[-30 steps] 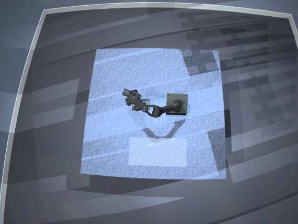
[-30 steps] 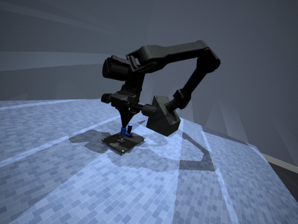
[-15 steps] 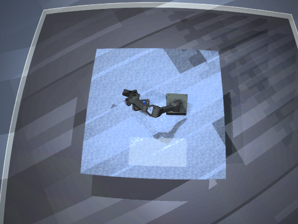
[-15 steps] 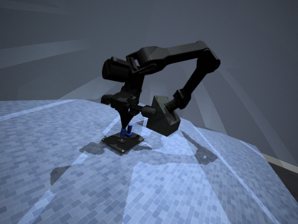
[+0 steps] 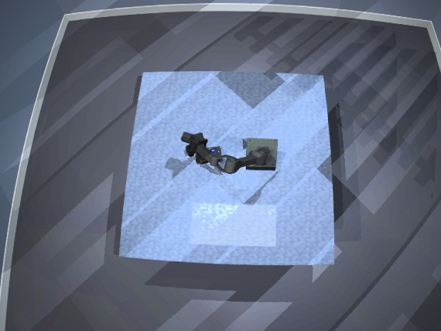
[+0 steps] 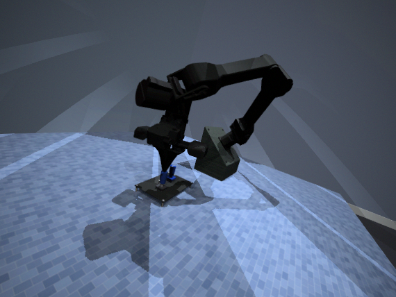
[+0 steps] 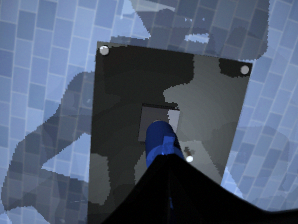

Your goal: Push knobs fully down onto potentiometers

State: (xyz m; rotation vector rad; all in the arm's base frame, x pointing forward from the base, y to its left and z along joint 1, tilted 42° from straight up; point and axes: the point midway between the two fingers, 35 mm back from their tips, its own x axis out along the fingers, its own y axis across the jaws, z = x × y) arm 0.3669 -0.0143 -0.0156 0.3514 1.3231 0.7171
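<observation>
The dark circuit board (image 6: 175,189) (image 7: 120,92) stands on short legs. The front blue knob (image 6: 163,177) (image 7: 159,136) is upright over its grey square potentiometer (image 6: 160,187) (image 7: 149,119); at most a thin gap shows beneath it, and I cannot tell if it is seated. My gripper (image 6: 164,170) (image 7: 166,162) is shut and empty, its joined tips at the top of this knob. The other blue knob (image 6: 172,170) stands behind it, with a blue part around its foot; its seating is unclear. In the wrist view the gripper hides nearly all of it.
The arm's grey base block (image 5: 252,145) (image 6: 220,164) stands beside the board. The arm arches over from it and partly covers the board in the top view. A pale rectangle (image 5: 240,228) marks the blue tabletop (image 5: 166,232). Patchy shadows cross the table and board.
</observation>
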